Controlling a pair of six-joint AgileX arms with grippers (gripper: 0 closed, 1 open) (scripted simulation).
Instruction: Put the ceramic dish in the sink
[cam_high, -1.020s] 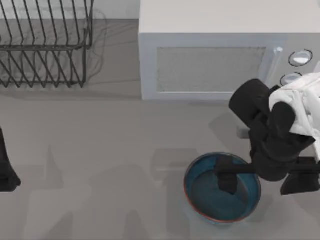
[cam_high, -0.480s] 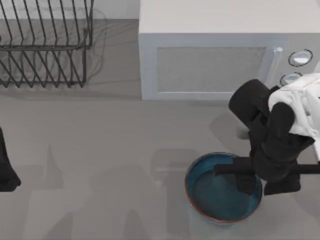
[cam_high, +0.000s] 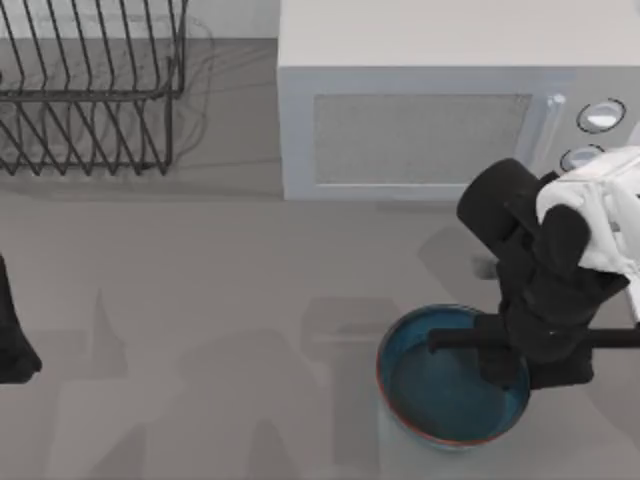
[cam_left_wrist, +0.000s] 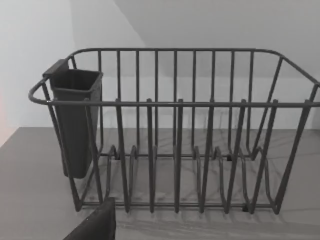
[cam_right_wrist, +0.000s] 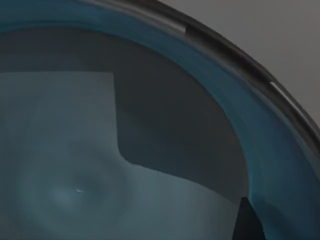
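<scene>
Ceramic dish: blue-glazed bowl with a reddish-brown rim, on the table toward the top view's right, in front of the microwave.
Dish attitude: looks upright and seated on the table; can't confirm any lift.
Right gripper: straddles the bowl's right-hand rim, one finger inside the bowl, the other outside the wall.
Why there: rim pinch is the sensible hold on a deep round bowl; too wide to span across.
Right claw state: fingers close together at the rim, but can't tell whether they're actually clamped on the wall yet.
Right wrist view: looks straight down into the glazed interior; rim arc runs across, dark fingertip sits against the inner wall.
Left gripper: parked at the table's left edge, away from the work.
Left claw state: can't tell.
Dish rack: empty wire rack with a dark cutlery cup hung on one end, back-left of the table.
Sink: target unlocated.
Writing/brands: none legible; microwave has two round knobs, no readable marks.
Step, my read: securing the rim grasp before lifting.
</scene>
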